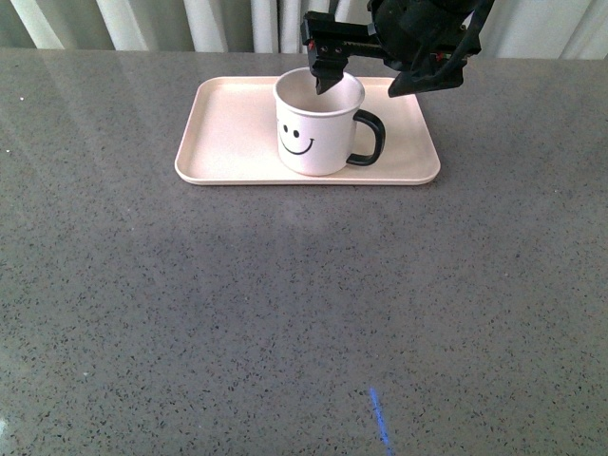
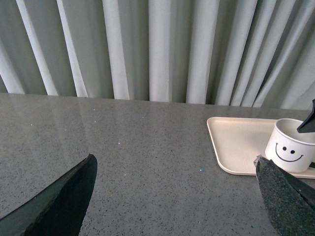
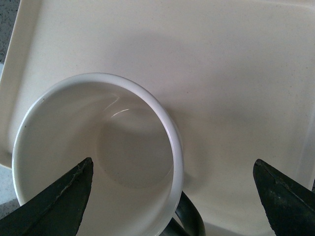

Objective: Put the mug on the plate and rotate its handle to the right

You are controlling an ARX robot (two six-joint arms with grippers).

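On the grey counter (image 1: 285, 313) lies the plate (image 1: 228, 142). The mug (image 1: 313, 133) stands upright on it, and its handle (image 1: 369, 140) points to the right. Just above the mug hangs the right gripper (image 1: 359, 90), spread wide and holding nothing. The left gripper (image 2: 172, 196), also spread and empty, is well apart from the plate.

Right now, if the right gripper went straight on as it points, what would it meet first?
Likely the white ceramic smiley-face mug: one finger of the right gripper hangs over its inside, the other over the pale pink rectangular plate. Depth unclear.
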